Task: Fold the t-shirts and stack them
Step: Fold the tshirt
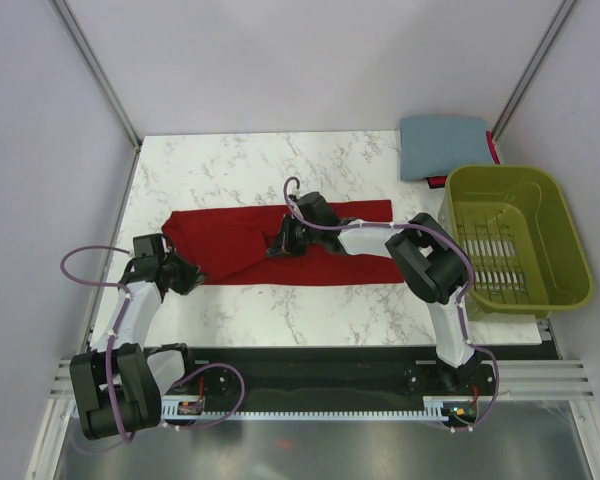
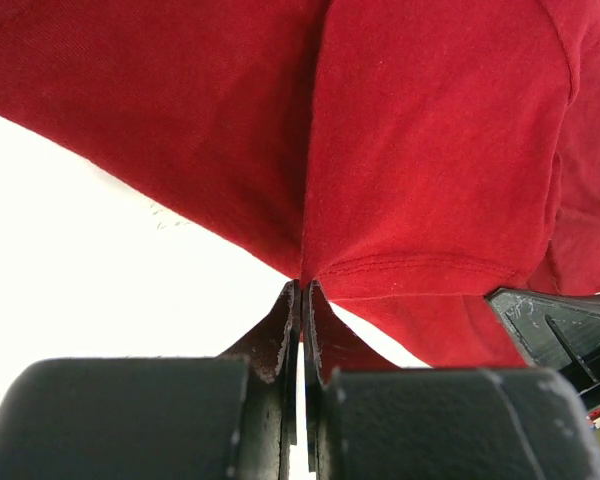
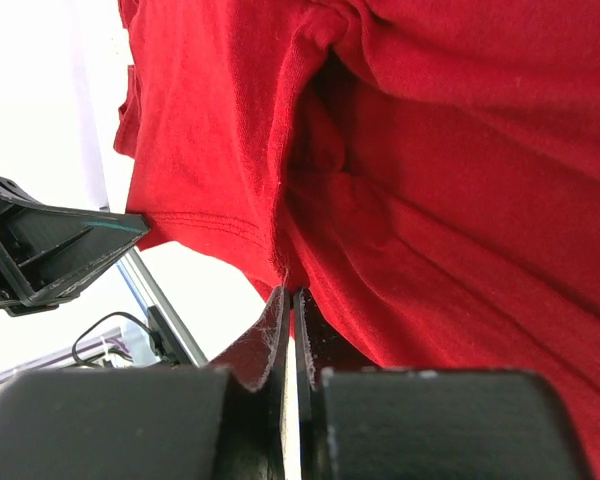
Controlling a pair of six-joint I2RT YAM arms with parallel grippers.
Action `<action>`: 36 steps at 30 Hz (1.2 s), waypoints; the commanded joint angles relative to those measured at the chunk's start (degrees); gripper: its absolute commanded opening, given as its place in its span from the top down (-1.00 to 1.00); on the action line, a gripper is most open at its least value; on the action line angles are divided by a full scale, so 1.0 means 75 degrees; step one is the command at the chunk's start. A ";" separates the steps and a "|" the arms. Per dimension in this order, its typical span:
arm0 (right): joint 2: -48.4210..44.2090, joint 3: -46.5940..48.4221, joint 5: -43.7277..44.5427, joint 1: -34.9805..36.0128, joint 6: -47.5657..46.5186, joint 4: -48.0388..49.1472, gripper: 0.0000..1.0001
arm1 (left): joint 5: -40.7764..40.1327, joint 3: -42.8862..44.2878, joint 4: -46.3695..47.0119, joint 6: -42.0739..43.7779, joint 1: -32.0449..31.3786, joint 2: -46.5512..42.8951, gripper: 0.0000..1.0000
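Note:
The dark red t-shirt (image 1: 325, 245) lies spread in a long band across the middle of the marble table, and its left part is drawn up into a fold. At the shirt's left end my left gripper (image 1: 190, 272) is shut, pinching a hemmed edge of the red cloth (image 2: 420, 180) at its fingertips (image 2: 303, 285). My right gripper (image 1: 275, 246) is over the middle of the shirt. It is shut on a bunched fold of the red cloth (image 3: 450, 200) at its tips (image 3: 289, 292). The slate blue-grey t-shirt (image 1: 442, 146) lies folded at the back right corner.
An olive-green slatted basket (image 1: 555, 225) stands at the right edge of the table, just in front of the folded blue-grey shirt. White marble (image 1: 240, 165) shows behind the red shirt and in front of it. Grey walls close in the back and both sides.

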 commanded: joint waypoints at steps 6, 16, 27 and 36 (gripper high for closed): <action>-0.0183 0.0273 0.0033 0.0098 0.0225 0.0043 0.58 | 0.0028 0.0300 -0.0077 -0.0265 -0.0008 0.0050 0.95; 0.0004 0.0566 0.0115 0.0169 0.0295 0.0043 0.39 | -0.0007 0.0464 -0.0054 -0.0382 -0.0008 0.0261 0.95; 0.0004 0.0590 0.1005 0.0286 -0.0970 -0.0637 0.32 | -0.0042 0.0500 0.0028 -0.0417 -0.0019 0.0472 0.95; 0.0156 0.0766 0.1182 0.0438 -0.1076 -0.0825 0.33 | 0.0016 0.0406 0.0181 -0.0441 -0.0008 0.0542 0.95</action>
